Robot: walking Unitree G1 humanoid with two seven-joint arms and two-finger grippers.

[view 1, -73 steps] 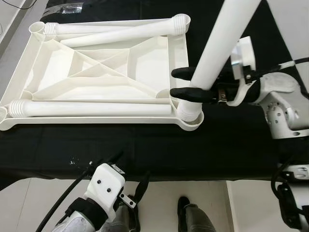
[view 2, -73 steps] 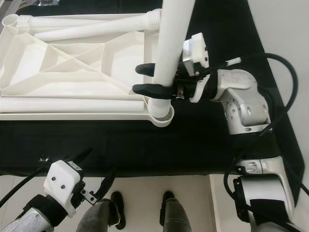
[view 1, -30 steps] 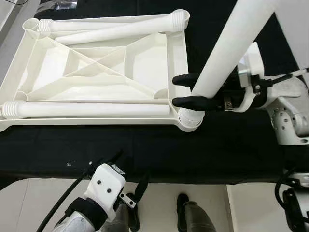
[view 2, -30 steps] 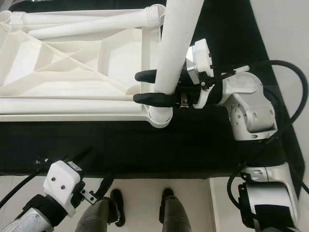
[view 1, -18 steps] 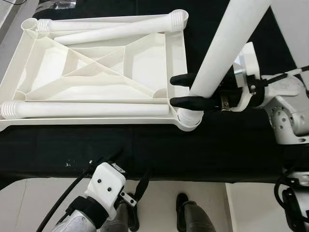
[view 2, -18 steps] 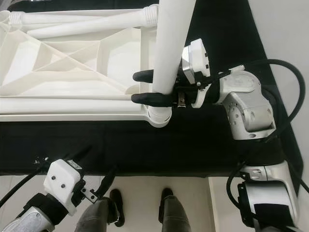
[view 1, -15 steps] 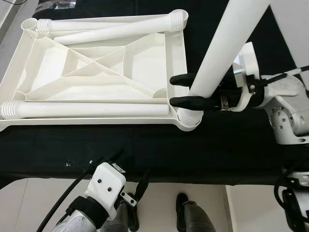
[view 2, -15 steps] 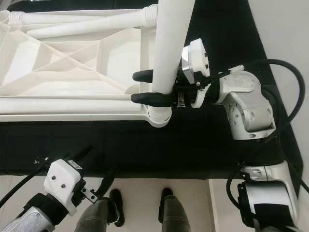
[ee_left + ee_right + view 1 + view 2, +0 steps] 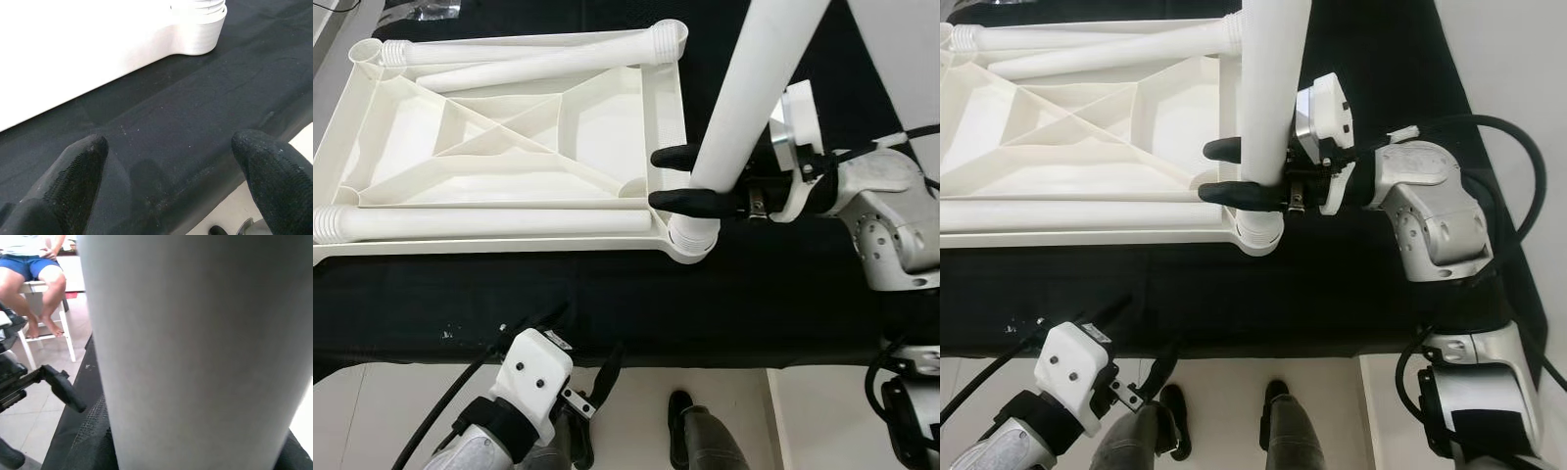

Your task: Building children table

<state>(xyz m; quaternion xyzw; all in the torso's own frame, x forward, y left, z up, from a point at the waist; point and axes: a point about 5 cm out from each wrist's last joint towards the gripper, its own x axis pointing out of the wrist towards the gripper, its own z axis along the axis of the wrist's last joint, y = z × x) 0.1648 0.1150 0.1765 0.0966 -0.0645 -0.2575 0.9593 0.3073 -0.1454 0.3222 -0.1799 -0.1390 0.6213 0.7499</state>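
Right end effector is clenching the upright table leg, whose lower end is sitting directly below in the corner socket.

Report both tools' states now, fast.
Left tool: open, holding nothing, over the black cloth.
Right tool: closed on the upright table leg.

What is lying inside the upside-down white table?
Two loose white legs lie along the far edge of the upside-down tabletop and one along the near edge, over crossing ribs. The surface beneath those legs is covered.
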